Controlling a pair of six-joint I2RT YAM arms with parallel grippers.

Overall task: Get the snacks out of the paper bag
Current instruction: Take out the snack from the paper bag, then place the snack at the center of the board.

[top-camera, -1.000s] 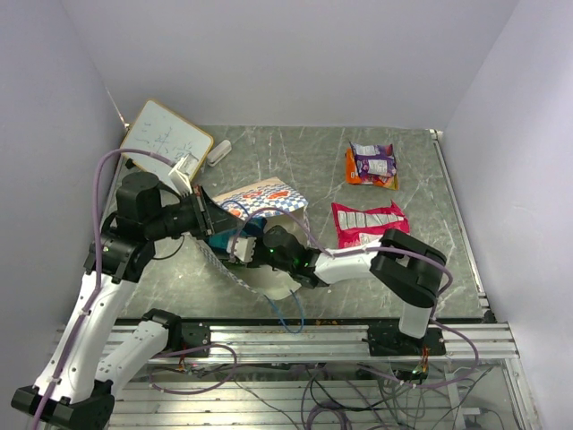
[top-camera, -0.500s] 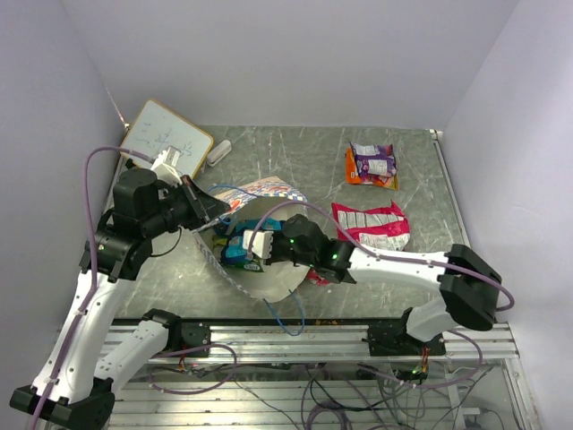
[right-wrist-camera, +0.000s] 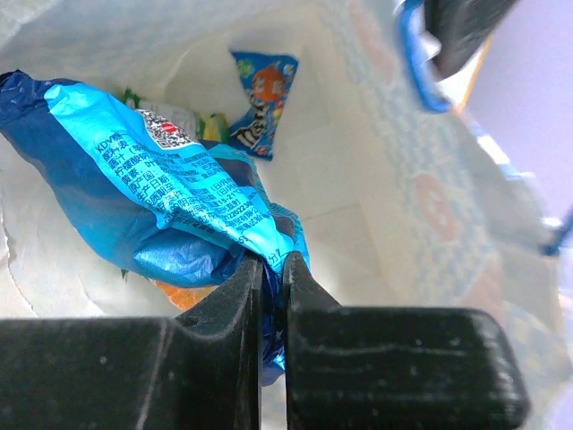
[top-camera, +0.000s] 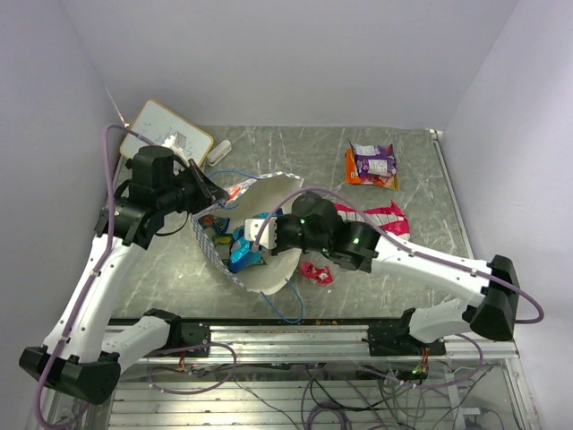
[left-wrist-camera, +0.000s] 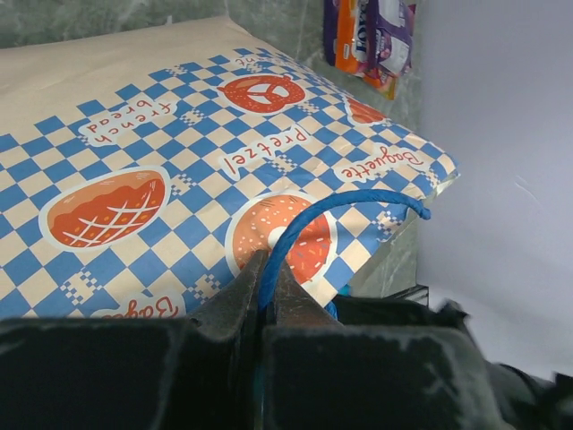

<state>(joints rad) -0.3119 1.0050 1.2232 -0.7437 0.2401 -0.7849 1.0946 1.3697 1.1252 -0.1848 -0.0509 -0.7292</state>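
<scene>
Blue packet (right-wrist-camera: 152, 179) in right hand (right-wrist-camera: 271, 262), inside bag (right-wrist-camera: 358, 134)

I see the top view bright and evenly lit from above, with soft shadows on the table (top-camera: 295, 157). In my right wrist view the bag (right-wrist-camera: 376, 179) interior is washed out, the blue packet (right-wrist-camera: 152, 179) glints, and the far wall is blurred. The left end effector (left-wrist-camera: 267, 269) is dark and out of focus.

Pale lavender walls (top-camera: 286, 63) around a grey marbled table (top-camera: 295, 152), aluminium rail (top-camera: 313, 333) along its near edge.

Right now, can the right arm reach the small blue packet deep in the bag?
Probably not yet: the right gripper is shut on a bigger blue packet that lies before the small blue packet.
</scene>
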